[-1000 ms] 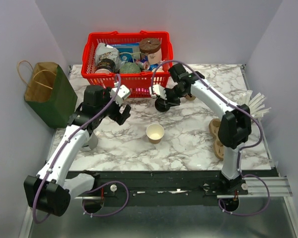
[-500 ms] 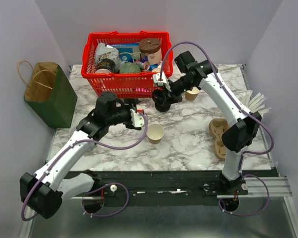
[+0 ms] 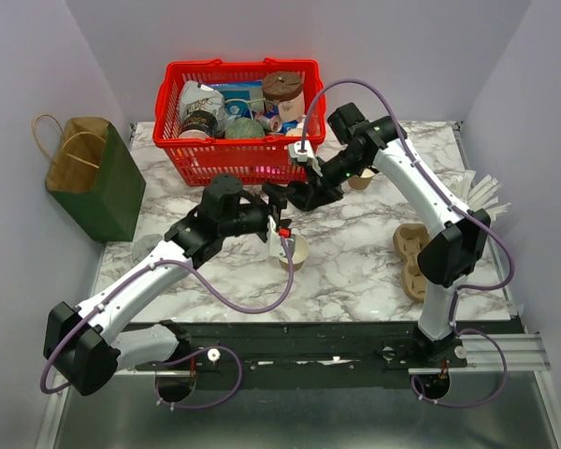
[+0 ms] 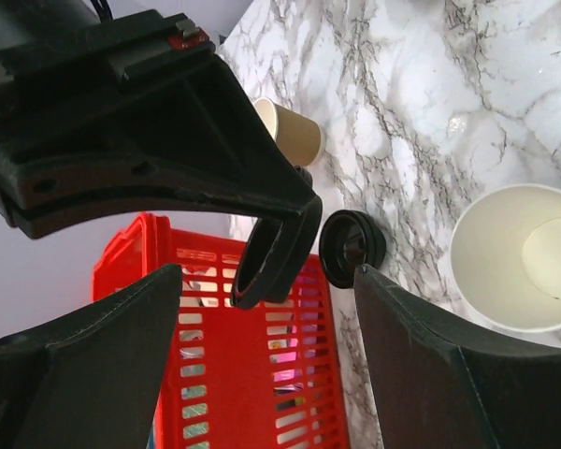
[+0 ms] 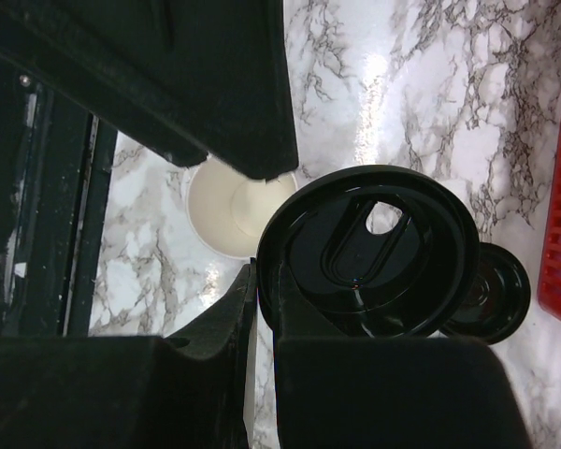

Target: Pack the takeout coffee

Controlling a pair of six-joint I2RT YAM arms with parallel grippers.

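Observation:
The takeout coffee cup [image 3: 296,253], tan with a white inside, stands open mid-table. It shows in the left wrist view [image 4: 519,257] and in the right wrist view [image 5: 229,210]. My left gripper [image 3: 282,237] is open and empty high above the table, beside my right gripper; its jaws [image 4: 266,281] stand wide apart. My right gripper [image 3: 307,206] is shut on the rim of a black cup lid [image 5: 369,248] and holds it above the table behind the cup. The lid also shows in the left wrist view [image 4: 276,253].
A second black lid [image 4: 352,248] lies on the marble. Another tan cup [image 3: 360,178] stands behind my right arm. A red basket [image 3: 234,154] with groceries is at the back, a green bag [image 3: 98,182] at the left, and a brown pulp carrier [image 3: 413,257] at the right.
My left arm has swung right and forward, bringing its open gripper up near the held lid. My right gripper has risen with the lid.

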